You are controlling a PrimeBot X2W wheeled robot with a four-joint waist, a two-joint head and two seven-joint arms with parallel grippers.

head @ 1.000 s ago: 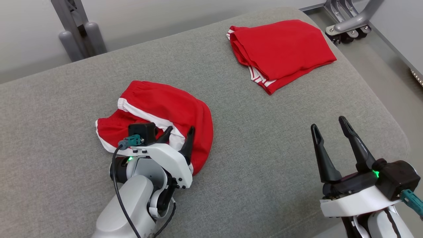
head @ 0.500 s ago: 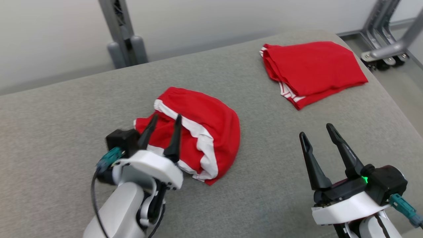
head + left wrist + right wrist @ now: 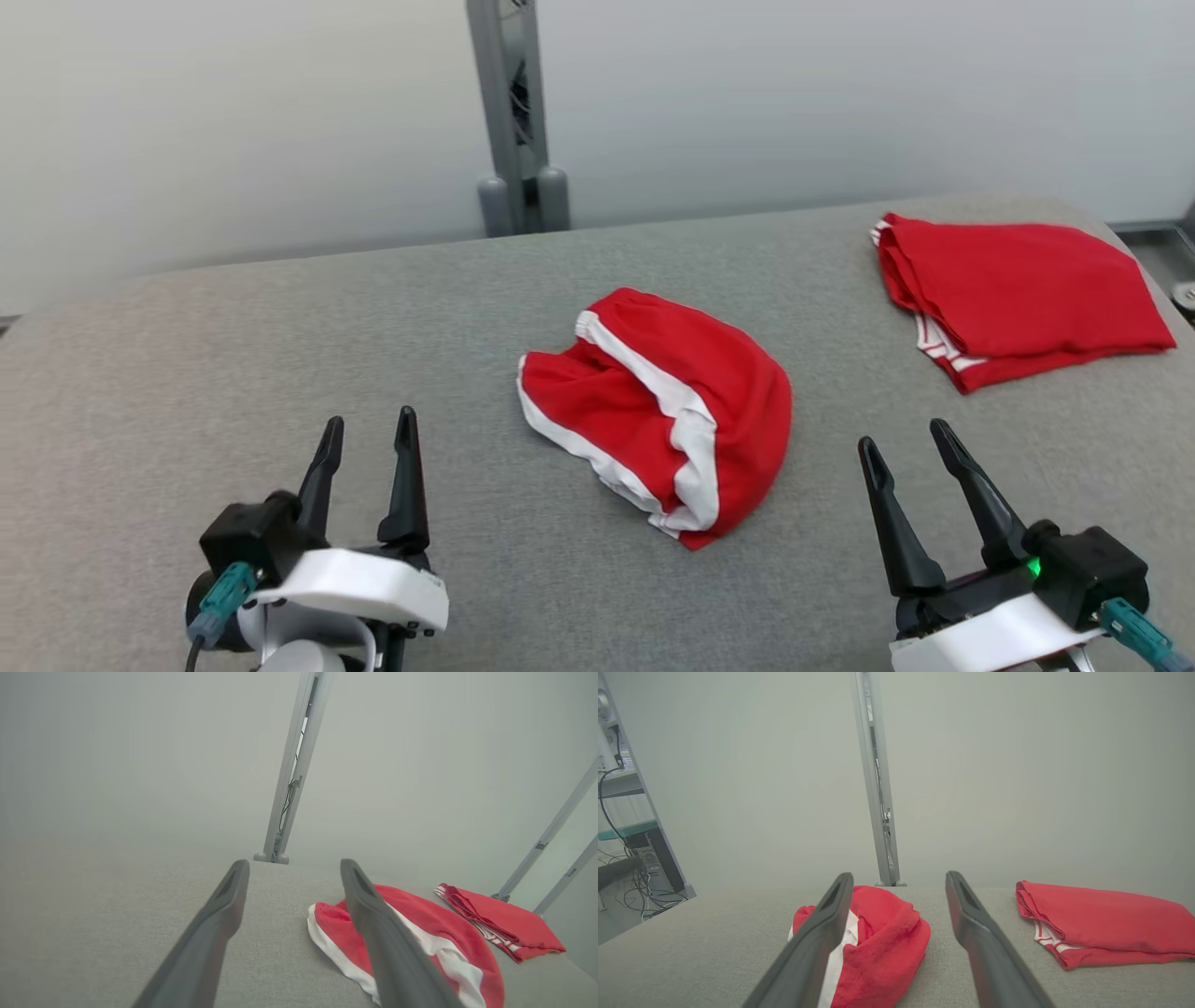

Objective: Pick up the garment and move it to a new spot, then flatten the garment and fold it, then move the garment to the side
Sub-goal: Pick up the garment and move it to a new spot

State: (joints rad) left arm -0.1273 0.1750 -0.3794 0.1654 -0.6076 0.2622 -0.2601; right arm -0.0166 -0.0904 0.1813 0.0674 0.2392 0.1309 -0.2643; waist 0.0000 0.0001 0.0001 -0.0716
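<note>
The crumpled red shorts (image 3: 663, 411) with white trim lie bunched near the middle of the grey padded table (image 3: 280, 355), touching neither gripper. The left gripper (image 3: 369, 425) hovers over the table's near left part, its jaws wide apart and empty. The right gripper (image 3: 901, 436) hovers over the near right part, equally wide and empty. A folded red garment (image 3: 1018, 294) lies at the table's far right corner.

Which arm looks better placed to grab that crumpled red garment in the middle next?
Probably the right, narrowly. The right gripper is open, nearer the crumpled garment, and angled toward it. The left gripper, also open, points past its side.
</note>
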